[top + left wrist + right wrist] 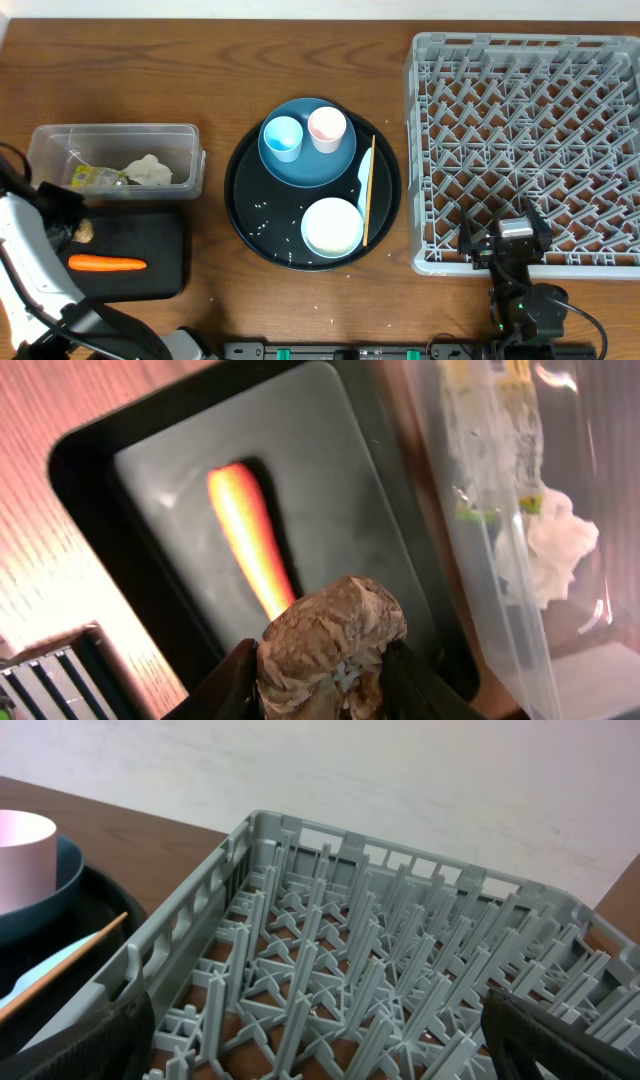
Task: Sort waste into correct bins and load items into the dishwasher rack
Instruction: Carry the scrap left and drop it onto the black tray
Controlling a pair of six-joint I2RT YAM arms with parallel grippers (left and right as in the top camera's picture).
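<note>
Waste sorting is the step in hand, and it looks nearly finished. The left claw (322, 698) pinches a brown food scrap (330, 635) with rice grains stuck to it. It holds the scrap above the black tray (150, 470), near the edge that faces the clear tub (115, 135). The carrot (248, 530) lies in that tray, and the wrapper (92, 178) and tissue (148, 170) lie in the tub. The next move probably calls for spreading the fingers so the scrap falls beside the carrot, well inside the rim and away from the tub wall.

Loading has not begun. The blue plate (305, 170) carries the blue cup (282, 137) and pink cup (327, 128). It sits with the bowl (332, 227), spoon (363, 172) and chopstick (369, 195) on the round tray (245, 225), and none of them is in the rack (520, 130). The right claw (505, 240) waits at the rack's near edge, fingers spread wide with nothing between them.

The overhead view alone gives the whole layout and shows loose rice on the round tray, but the scrap there is only a small brown spot. The left wrist view shows the pinch and the scrap's wrinkled surface. The right wrist view shows the spread fingers and the pegs up close, with only a slice of the pink cup and plate.
</note>
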